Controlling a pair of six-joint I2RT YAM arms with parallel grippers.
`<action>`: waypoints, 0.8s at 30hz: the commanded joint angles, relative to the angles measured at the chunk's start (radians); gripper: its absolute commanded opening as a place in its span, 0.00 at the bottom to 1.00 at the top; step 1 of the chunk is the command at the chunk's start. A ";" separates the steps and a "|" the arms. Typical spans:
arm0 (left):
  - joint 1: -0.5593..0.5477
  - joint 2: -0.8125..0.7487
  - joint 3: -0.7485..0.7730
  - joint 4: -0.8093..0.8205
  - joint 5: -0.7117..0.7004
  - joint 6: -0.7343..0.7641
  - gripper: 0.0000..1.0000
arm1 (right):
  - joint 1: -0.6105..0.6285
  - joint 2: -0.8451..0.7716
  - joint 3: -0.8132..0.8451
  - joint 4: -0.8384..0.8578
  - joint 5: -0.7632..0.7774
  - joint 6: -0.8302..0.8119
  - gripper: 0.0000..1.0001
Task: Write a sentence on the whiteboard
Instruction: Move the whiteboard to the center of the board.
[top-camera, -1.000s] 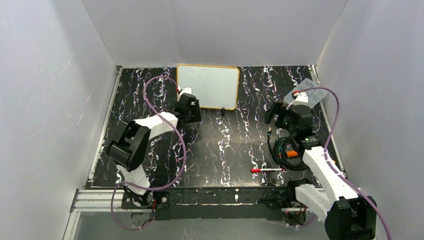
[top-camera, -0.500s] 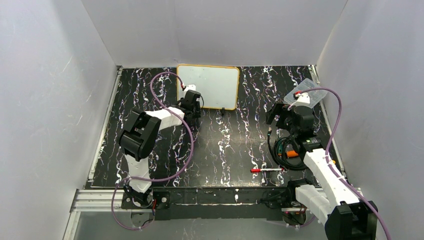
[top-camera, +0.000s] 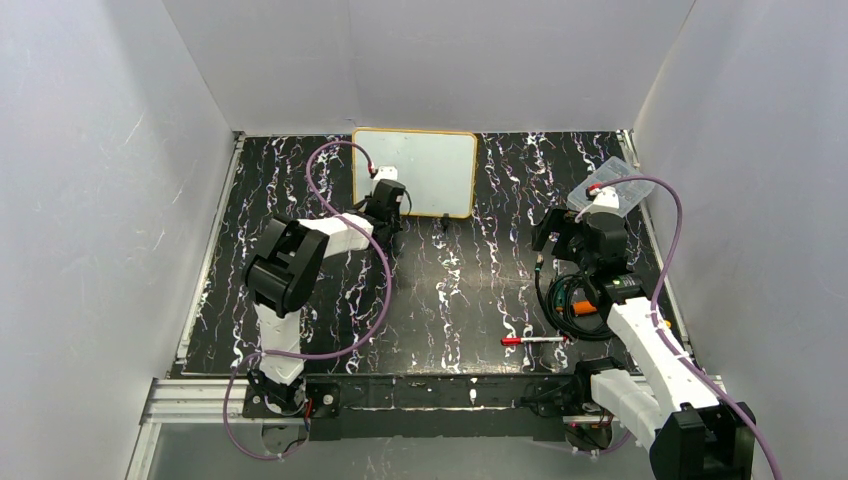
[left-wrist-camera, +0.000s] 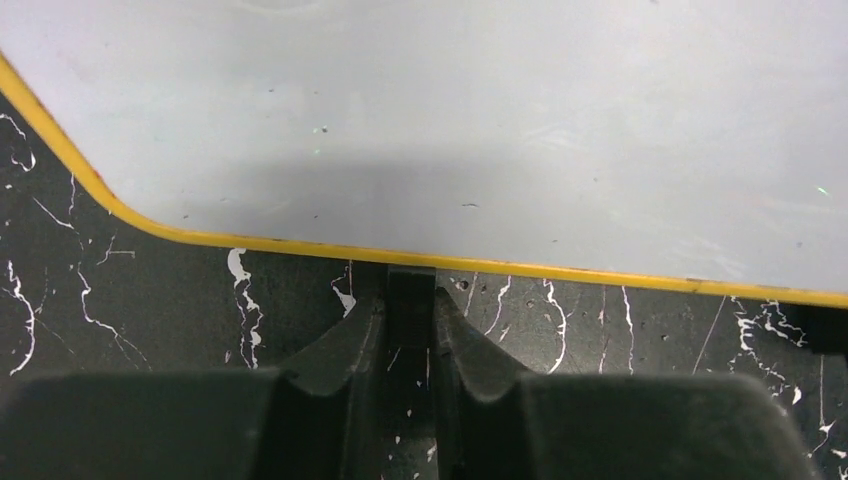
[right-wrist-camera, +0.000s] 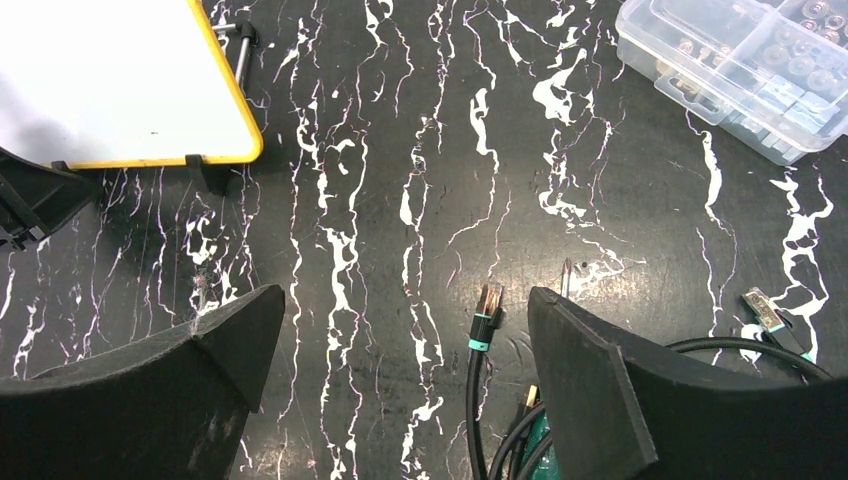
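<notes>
Locate whiteboard (top-camera: 425, 170) at far centre of worktop (top-camera: 450, 290). Observe left pincer (left-wrist-camera: 411, 335) closed onto black clip foot (left-wrist-camera: 410, 295) under its yellow near edge. Observe right pincer (right-wrist-camera: 405, 305) spread wide above worktop, well apart from whiteboard, gripping nothing.

Left arm (top-camera: 330, 232) at edge of whiteboard (top-camera: 430, 165)

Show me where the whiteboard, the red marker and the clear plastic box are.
whiteboard (top-camera: 425, 170): overhead view, on its bare white face.
red marker (top-camera: 535, 340): overhead view, middle of its barrel.
plastic box (right-wrist-camera: 692, 90): right wrist view, on its near wall.
</notes>
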 joint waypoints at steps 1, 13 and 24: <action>-0.008 -0.032 -0.016 0.043 -0.075 0.012 0.06 | 0.003 -0.026 0.045 0.001 0.015 -0.019 1.00; -0.116 -0.205 -0.237 -0.008 -0.195 -0.088 0.00 | 0.003 -0.049 0.045 -0.020 0.012 -0.024 1.00; -0.258 -0.371 -0.284 -0.371 -0.218 -0.303 0.00 | 0.003 -0.074 0.025 -0.024 0.004 -0.008 1.00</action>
